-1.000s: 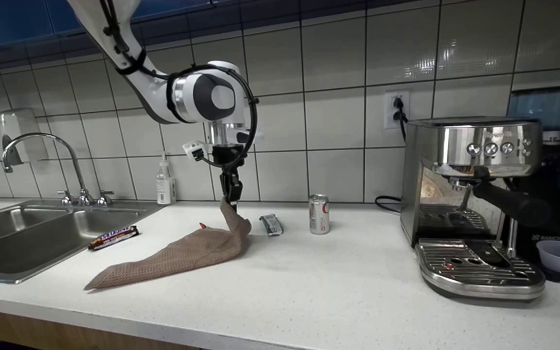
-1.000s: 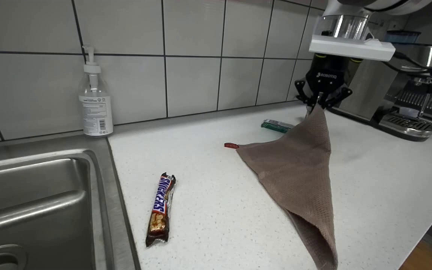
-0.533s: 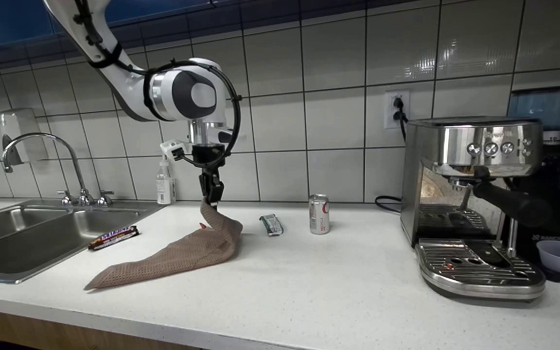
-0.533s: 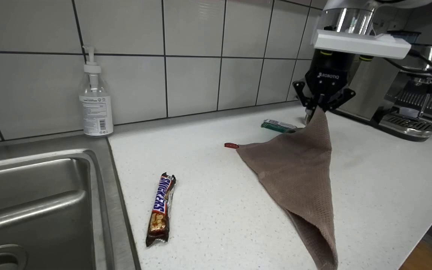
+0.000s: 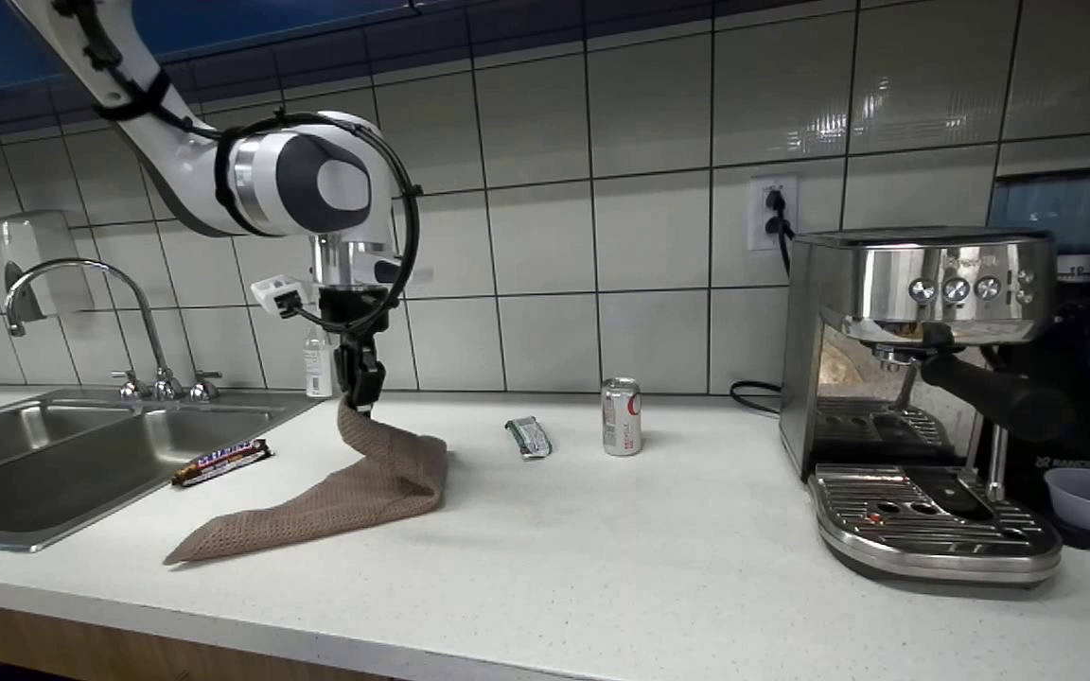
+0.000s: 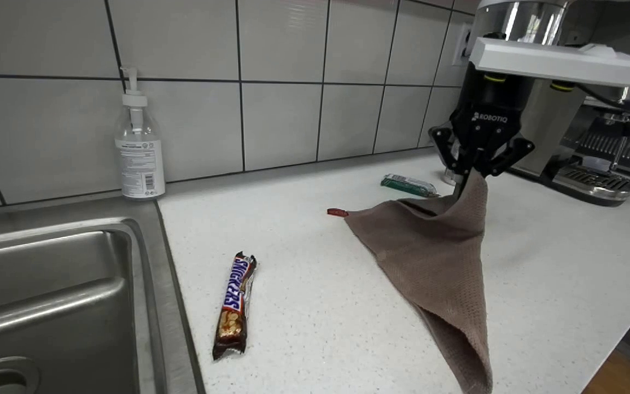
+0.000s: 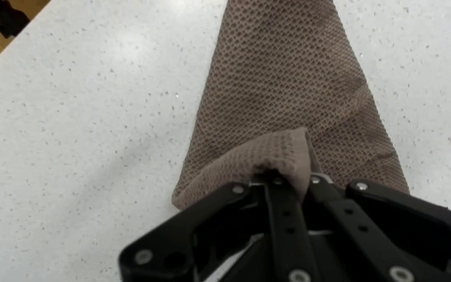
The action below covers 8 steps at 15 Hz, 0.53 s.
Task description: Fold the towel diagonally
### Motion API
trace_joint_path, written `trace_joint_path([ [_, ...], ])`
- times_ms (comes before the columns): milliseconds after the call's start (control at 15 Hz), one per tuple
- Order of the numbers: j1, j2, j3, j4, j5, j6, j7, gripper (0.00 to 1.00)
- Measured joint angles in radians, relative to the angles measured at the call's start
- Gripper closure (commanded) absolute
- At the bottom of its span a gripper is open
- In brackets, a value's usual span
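The brown-taupe towel [image 5: 313, 515] lies on the white counter, with one corner pulled up and over the rest. My gripper [image 5: 357, 407] is shut on that raised corner, slightly above the counter. In an exterior view the towel [image 6: 435, 257] runs toward the camera to a narrow, partly rolled end, and a red tag [image 6: 338, 212] sticks out from another corner. The wrist view shows the lifted flap of the towel [image 7: 284, 90] curling between the gripper's fingers [image 7: 286, 219]. Its pinched tip is hidden by the fingers.
A silver can [image 5: 622, 417] and a green wrapped bar [image 5: 529, 438] stand and lie to the towel's right. A candy bar [image 6: 234, 306] lies near the sink [image 6: 153, 306]. A soap bottle [image 6: 139, 148] stands by the tiled wall, a coffee machine [image 5: 923, 397] farther right.
My gripper has carried the corner leftward in an exterior view, back over the towel and toward the sink side. The towel's right edge has drawn left, and more of the green bar shows.
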Motion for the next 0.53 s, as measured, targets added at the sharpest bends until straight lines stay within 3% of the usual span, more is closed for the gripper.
trace_joint_path([
  [533, 0.017, -0.07, 0.05, -0.113, 0.005, 0.0, 0.0, 0.99],
])
